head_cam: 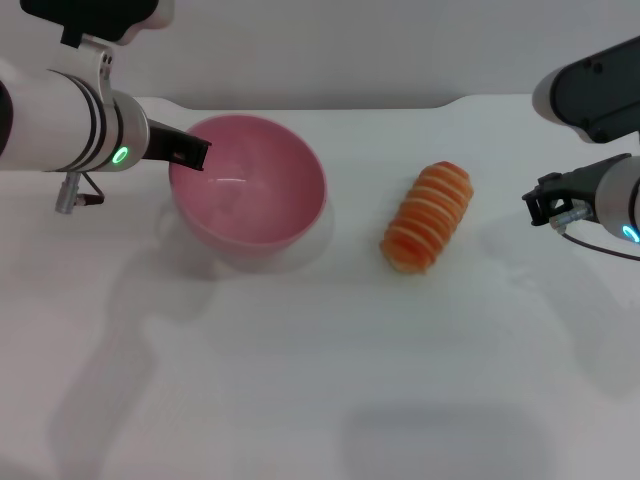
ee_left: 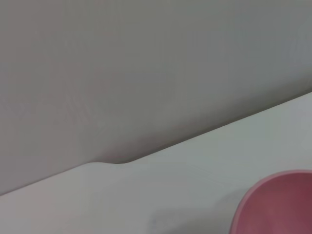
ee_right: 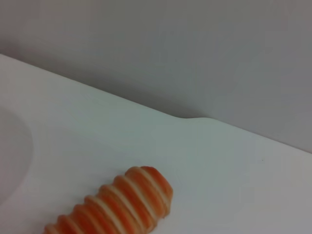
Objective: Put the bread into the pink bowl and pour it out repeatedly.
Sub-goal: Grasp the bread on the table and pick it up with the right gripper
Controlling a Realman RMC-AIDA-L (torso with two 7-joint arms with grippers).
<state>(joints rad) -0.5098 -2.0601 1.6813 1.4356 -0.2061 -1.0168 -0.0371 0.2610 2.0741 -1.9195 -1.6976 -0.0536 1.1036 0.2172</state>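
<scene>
White table (head_cam: 300,380): bread (head_cam: 428,217) btwn tools

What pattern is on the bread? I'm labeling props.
Orange and cream cross stripes on the bread, clearest in the head view.

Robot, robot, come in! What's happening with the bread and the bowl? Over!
Left gripper at the pink bowl rim, bowl empty and tilted. Bread lying on table beside bowl, untouched. Right gripper off to the right of bread. Nothing between.

left arm (head_cam: 60,125) – white, black bands, green light | right arm (head_cam: 600,150) – white-black, blue-green light, cable
</scene>
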